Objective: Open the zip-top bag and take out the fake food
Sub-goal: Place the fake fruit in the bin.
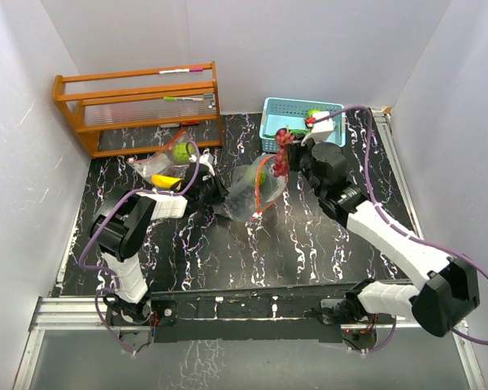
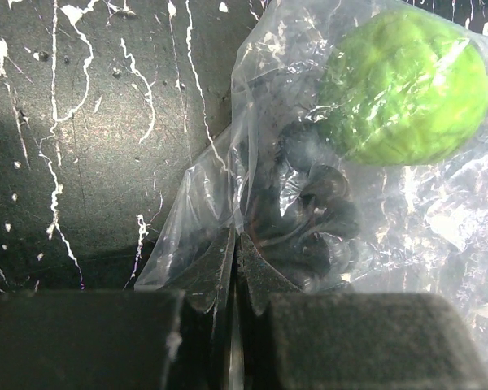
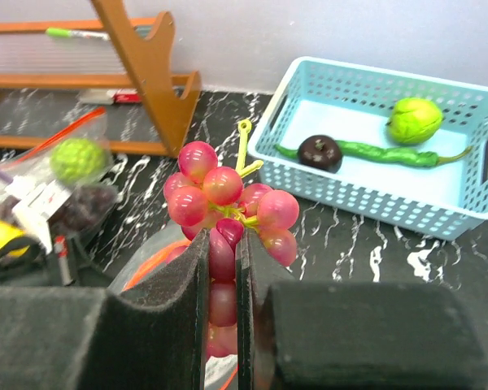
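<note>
Right pincer [image 3: 221,252] pinches the pink-red plastic grape bunch [image 3: 228,203], lifted above the clear zip-top plastic bag [image 2: 191,215]; left pincer [image 2: 234,252] clamps its edge. Carry the bunch far-right, squarely over the light-blue perforated basket [image 3: 350,193], before releasing.

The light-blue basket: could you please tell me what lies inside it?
Inside the basket lie a bumpy lime-green ball, a dark round piece and a long green vegetable. Its near wall hides a strip of its floor, so anything there cannot be seen.

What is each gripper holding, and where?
Left gripper pinches the zip-top bag at its edge; right gripper clamps the red grape bunch near its top.
</note>
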`<state>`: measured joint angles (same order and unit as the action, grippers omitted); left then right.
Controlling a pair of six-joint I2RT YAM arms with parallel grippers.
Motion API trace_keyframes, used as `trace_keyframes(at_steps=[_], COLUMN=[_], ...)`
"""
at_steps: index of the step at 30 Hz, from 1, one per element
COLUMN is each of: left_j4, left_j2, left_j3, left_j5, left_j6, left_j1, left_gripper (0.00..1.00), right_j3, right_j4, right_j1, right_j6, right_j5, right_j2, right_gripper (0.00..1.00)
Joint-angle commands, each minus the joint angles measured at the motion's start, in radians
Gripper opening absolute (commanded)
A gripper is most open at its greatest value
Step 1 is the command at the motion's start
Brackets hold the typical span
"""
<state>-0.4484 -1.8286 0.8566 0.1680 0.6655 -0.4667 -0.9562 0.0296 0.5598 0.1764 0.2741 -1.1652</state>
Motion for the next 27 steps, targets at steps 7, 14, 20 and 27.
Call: trace_keyframes(at_steps=[7,14,20,27], left_j4=[0.006,0.002,0.003,-0.001], left_j2=[0.008,0.021,0.015,0.018], left_j3=[-0.017,-0.021,-0.016,-0.015], left_j5=[-0.008,-0.009,-0.004,0.005], left_j6=[-0.012,-0.017,-0.023,-0.027], left_j1=[0.007,0.007,0.007,0.007], left_gripper=[0.00,0.00,0.00,0.00], right_j3=[-0.163,-0.193,-0.289,-0.373], right_j4=[0.360,0.627,0.702,0.793], right_j1=[-0.032,-0.101,-0.155,-0.199], right_j6=[-0.174,-0.221,-0.276,-0.357], right_j5=[0.302,0.360,0.391,0.414], right_j2=[-0.273,-0.441,-0.603,-0.794], right_gripper=[0.07,0.07,0.08,0.08])
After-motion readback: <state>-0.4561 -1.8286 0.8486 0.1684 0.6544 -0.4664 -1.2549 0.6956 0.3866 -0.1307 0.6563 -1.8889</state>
